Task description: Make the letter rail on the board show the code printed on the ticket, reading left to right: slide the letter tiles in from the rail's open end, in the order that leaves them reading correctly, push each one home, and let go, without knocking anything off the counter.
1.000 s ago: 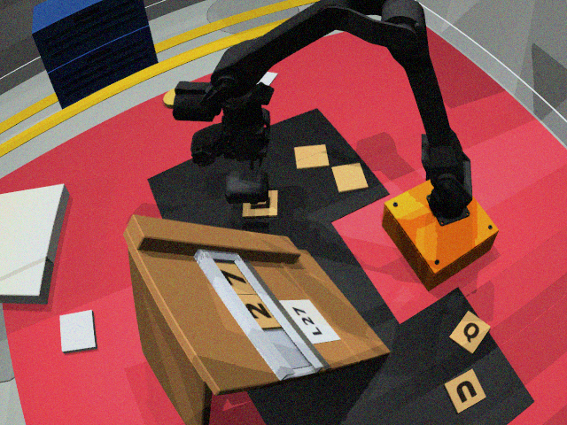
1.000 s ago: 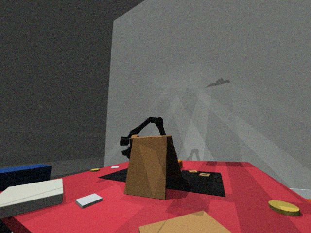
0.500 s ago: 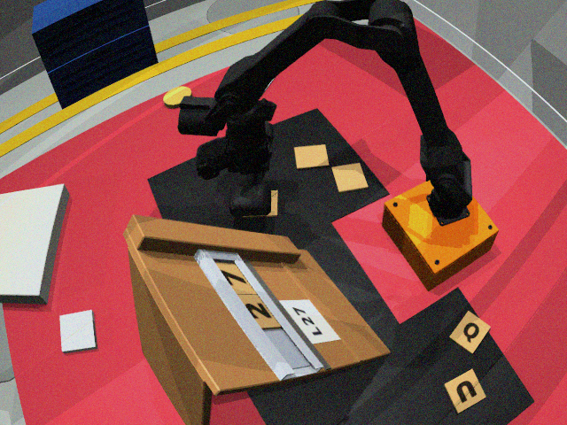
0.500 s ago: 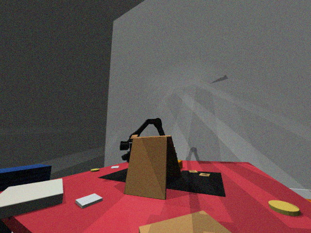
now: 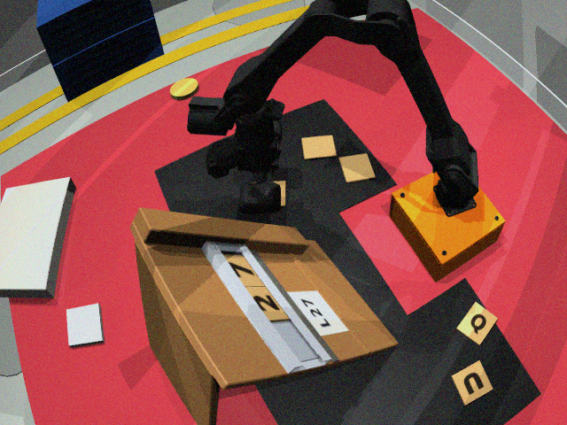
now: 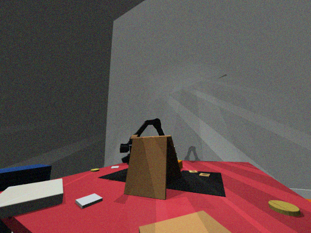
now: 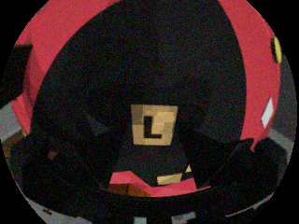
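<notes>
The sloped brown board point(image 5: 197, 283) point(image 6: 148, 168) carries the grey rail point(image 5: 259, 315). Tile 7 point(image 5: 240, 270) sits at the rail's upper end with tile 2 point(image 5: 267, 304) against it; the lower part is empty. The ticket point(image 5: 331, 320) reads L27. Tile L point(image 5: 283, 193) point(image 7: 165, 121) lies flat on the dark mat, partly hidden by a finger in the top view. My gripper point(image 5: 261, 197) point(image 7: 152, 126) is open, low over tile L, with its fingers on either side of it in the wrist view. Whether they touch it cannot be told.
Two tiles with no visible letters point(image 5: 319, 146) point(image 5: 357, 167) lie beyond tile L. Tiles Q point(image 5: 477, 322) and U point(image 5: 471, 382) lie right of the board. The orange base block point(image 5: 448, 237), white slab point(image 5: 29, 237), small white block point(image 5: 85, 324) and yellow disc point(image 5: 183, 88) stand around.
</notes>
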Robot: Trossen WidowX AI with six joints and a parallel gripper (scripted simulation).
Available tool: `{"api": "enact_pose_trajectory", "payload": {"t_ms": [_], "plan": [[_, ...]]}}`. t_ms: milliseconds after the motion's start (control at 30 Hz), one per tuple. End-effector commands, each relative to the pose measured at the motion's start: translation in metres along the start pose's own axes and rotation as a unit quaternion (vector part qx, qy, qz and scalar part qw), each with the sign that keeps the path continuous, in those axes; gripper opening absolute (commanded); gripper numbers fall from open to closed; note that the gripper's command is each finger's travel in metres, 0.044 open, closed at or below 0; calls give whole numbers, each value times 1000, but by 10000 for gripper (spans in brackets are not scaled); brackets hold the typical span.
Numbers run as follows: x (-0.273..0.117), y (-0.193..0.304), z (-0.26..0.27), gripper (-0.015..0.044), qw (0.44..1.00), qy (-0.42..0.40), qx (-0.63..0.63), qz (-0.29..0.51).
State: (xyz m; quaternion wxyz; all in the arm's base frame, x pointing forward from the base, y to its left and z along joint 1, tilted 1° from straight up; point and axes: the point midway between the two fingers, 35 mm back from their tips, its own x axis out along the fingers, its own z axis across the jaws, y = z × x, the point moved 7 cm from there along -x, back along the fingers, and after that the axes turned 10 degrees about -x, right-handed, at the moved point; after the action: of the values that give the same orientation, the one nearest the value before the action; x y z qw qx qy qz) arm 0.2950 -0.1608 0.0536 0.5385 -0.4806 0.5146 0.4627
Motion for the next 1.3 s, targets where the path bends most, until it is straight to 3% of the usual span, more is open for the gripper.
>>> {"api": "enact_pose_trajectory", "payload": {"t_ms": [0, 133, 633, 933, 1267], "plan": [[1, 1, 0, 340, 1000, 2, 1, 2], [1, 1, 0, 340, 1000, 2, 1, 2], [1, 1, 1, 240, 1000, 2, 1, 2], [-7, 0, 2, 4, 1000, 2, 1, 2], [-15, 0, 3, 0, 1000, 2, 1, 2]]}}
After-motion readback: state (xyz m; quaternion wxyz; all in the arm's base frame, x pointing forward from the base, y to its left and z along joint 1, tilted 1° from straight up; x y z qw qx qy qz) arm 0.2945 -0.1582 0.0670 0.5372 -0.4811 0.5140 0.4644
